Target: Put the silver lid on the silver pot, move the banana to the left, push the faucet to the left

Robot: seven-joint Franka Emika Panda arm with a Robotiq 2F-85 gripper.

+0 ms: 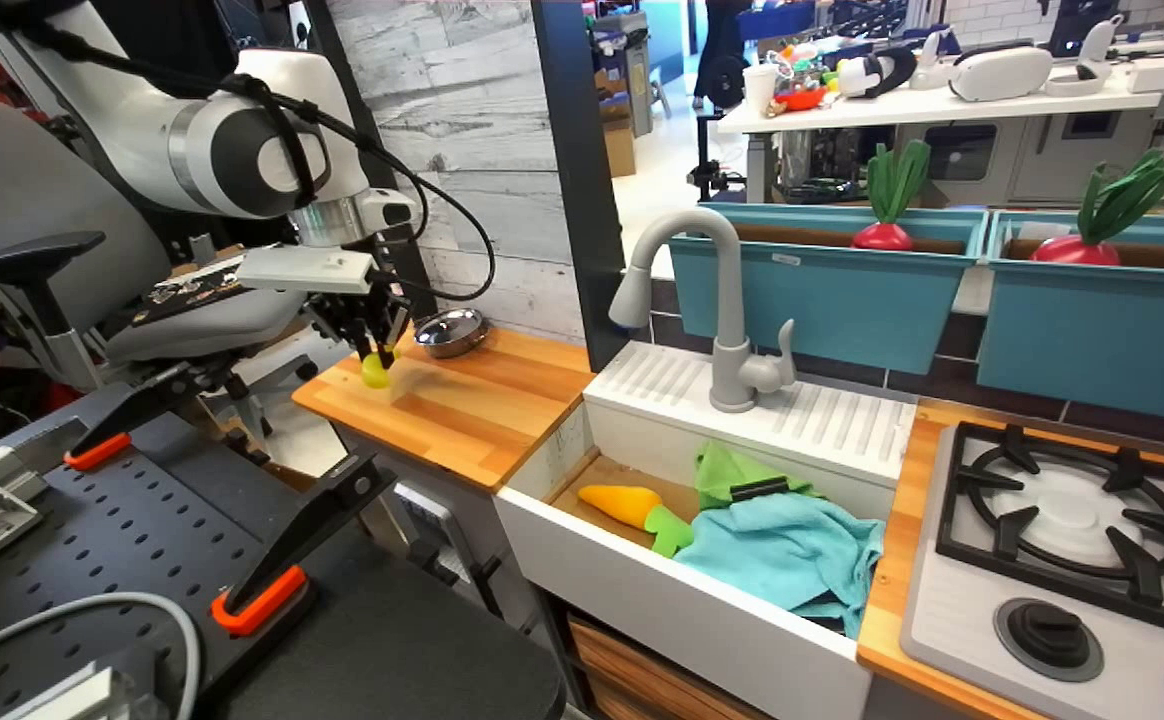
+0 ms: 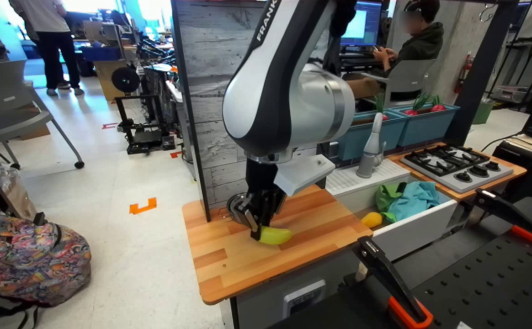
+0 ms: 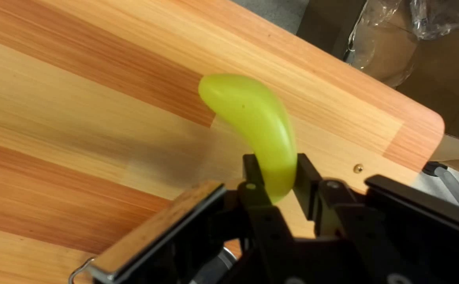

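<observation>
Claw (image 3: 278,169): grasping the banana (image 3: 259,112) by one end. In the wrist view its black fingers (image 3: 251,169) flank that end, one at 9 o'clock, one at 3; the banana's free tip curves away between 10 and 11 o'clock.

Banana position: over the wooden desk (image 2: 234,274). Contact with the wood: cannot tell. Wrist view gives a soft shadow (image 3: 162,161) at 8 to 9 o'clock of the banana, and the desk's rounded corner (image 3: 422,132) at 3 o'clock, a screw (image 3: 358,168) set near it.

Silver pot (image 1: 454,346): on the desk, near the plank wall (image 1: 487,150), at 2 o'clock of the banana in an exterior view. Silver lid (image 1: 452,322) appears to sit on top; too small to be certain. In the wrist view the claw partly covers a silver rim at 7 o'clock.

Faucet (image 1: 729,300): upright behind the sink (image 1: 682,620). From its base, spray head (image 1: 630,297) at 10 to 11 o'clock, lever (image 1: 788,345) at 1 to 2.

In the sink: blue cloth (image 1: 792,550); green cloth (image 1: 732,470) touching it at 11 o'clock; orange-yellow toy (image 1: 622,503) with a green end at 9 to 10 o'clock. Stove (image 1: 952,600): 3 o'clock of the sink.
</observation>
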